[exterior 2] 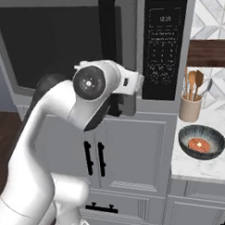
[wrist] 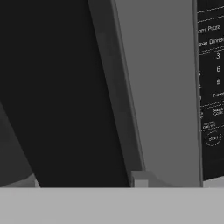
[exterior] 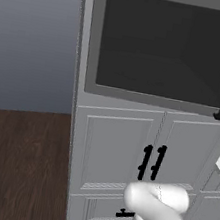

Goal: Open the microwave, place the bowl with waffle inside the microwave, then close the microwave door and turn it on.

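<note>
Item: white arm, nearest the cameras, rising from the base and bending toward the microwave. Its wrist lies against the lower end of the long black vertical handle of the microwave door. Gripper: hidden behind the wrist in the right base view; whether its jaws stand apart, together or clamped on the handle cannot be told. Door: slightly ajar, dark glass window facing out. Hand view: dark glass, a grey strip and the control panel seen from very close.
Item: bowl, dark grey, round, holding a waffle; on the white marble counter right of the microwave, well apart from the arm.
Item: beige utensil holder, just behind the bowl, with wooden spoons.
Item: grey cabinet doors with short black handles, below the microwave.
</note>
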